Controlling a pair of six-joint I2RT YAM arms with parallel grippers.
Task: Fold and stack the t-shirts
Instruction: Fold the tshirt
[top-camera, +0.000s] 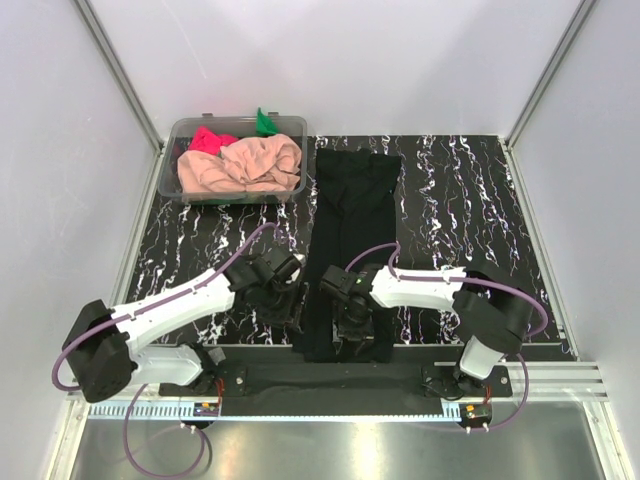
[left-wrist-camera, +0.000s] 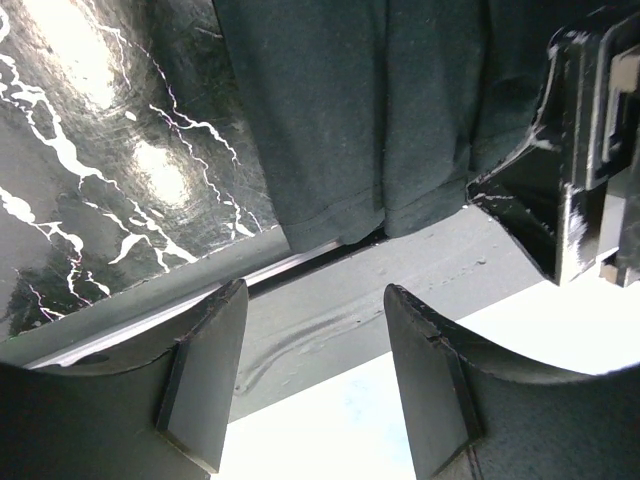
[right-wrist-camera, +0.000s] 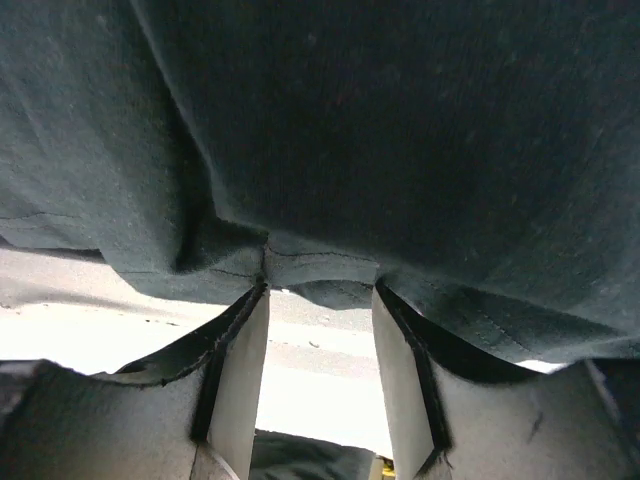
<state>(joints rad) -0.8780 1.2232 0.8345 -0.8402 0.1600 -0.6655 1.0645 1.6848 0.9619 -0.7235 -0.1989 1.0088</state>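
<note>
The large black t-shirt (top-camera: 350, 230) lies as a long narrow strip down the middle of the table, with its near hem at the table's front edge. My left gripper (top-camera: 293, 312) is open and empty just left of that hem; in the left wrist view (left-wrist-camera: 315, 295) the shirt (left-wrist-camera: 380, 120) lies just beyond its fingertips. My right gripper (top-camera: 355, 338) is over the shirt's near end. In the right wrist view (right-wrist-camera: 320, 290) its jaws stand open with the shirt's hem (right-wrist-camera: 320, 268) at the fingertips. The peach-pink (top-camera: 245, 165), pink-red (top-camera: 208, 139) and green (top-camera: 264, 122) t-shirts lie crumpled in the tub.
The clear plastic tub (top-camera: 172, 186) stands at the back left on the black marbled tabletop (top-camera: 460, 210). White walls close in the sides and back. A metal rail (top-camera: 560, 372) runs along the near edge. My right gripper's body (left-wrist-camera: 590, 150) shows close by in the left wrist view.
</note>
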